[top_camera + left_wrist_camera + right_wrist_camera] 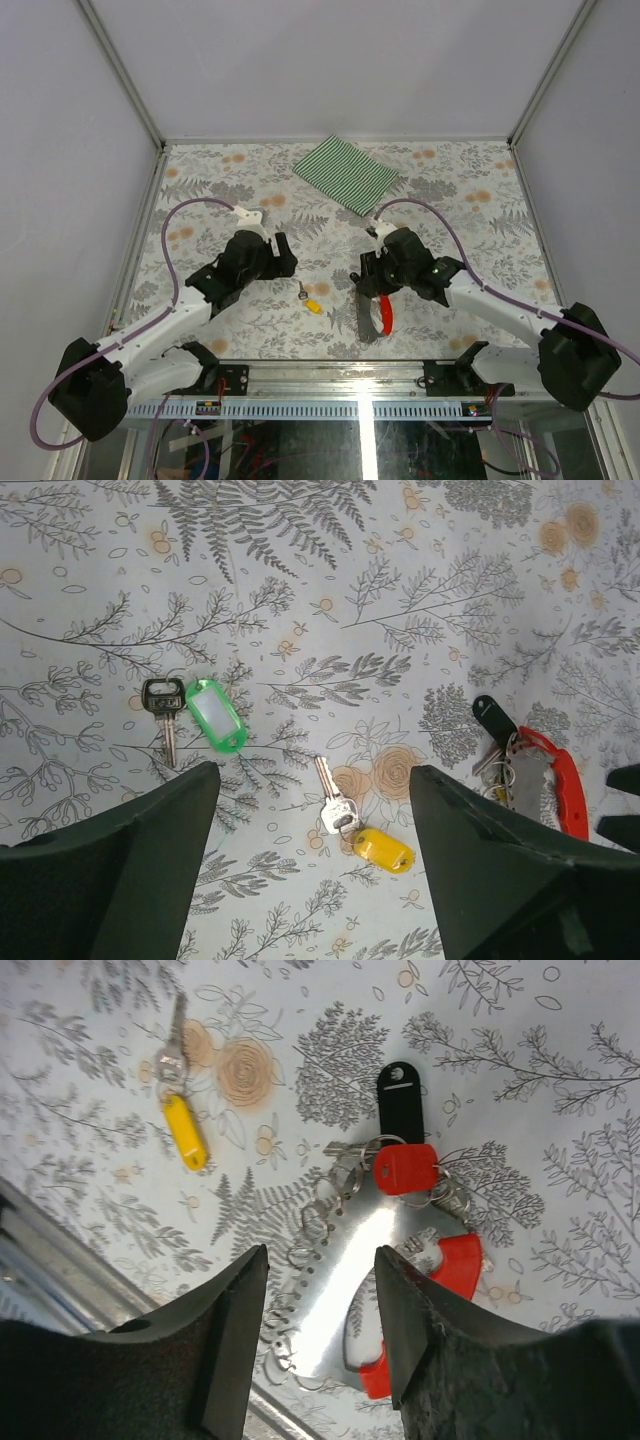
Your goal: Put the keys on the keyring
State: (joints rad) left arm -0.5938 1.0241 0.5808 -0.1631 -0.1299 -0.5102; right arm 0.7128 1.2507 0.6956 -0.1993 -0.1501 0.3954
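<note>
The right tool point(320, 1260) has its jaws apart and holds nothing. Just under it lies the keyring point(445, 1260). The left tool point(312, 780), also apart and empty, hovers over the yellow key point(385, 848). The green key point(215, 715) lies just ahead of one finger. It seems a key must be fetched next, so a low, exact pinch on the yellow key.

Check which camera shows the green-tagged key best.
Left wrist: the green-tagged key lies fully visible, tag and blade sharp. Top external shows none of it, likely hidden under the left arm. Right wrist doesn't frame it.
</note>
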